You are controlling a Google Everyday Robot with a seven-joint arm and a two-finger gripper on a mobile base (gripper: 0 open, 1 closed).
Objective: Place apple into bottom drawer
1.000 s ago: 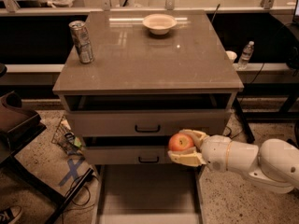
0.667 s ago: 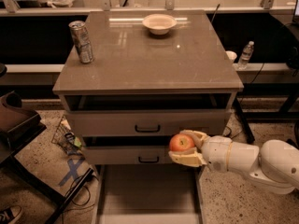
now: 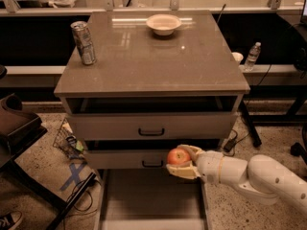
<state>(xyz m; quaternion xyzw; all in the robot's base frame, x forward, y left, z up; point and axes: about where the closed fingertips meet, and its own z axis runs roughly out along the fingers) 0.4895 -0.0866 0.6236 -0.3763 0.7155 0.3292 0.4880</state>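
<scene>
The red-orange apple (image 3: 178, 156) is held in my gripper (image 3: 183, 161), whose pale fingers (image 3: 191, 150) close around it from above and below. The white arm reaches in from the lower right. The apple hangs in front of the second drawer's front, just right of its black handle, above the right rear part of the bottom drawer (image 3: 148, 195). The bottom drawer is pulled out toward the camera and shows a flat grey floor with pale side walls.
The grey cabinet top (image 3: 153, 56) bears a drink can (image 3: 83, 42) at the left and a white bowl (image 3: 163, 24) at the back. A water bottle (image 3: 252, 56) stands behind right. A dark chair (image 3: 19, 128) and floor clutter (image 3: 69, 140) lie left.
</scene>
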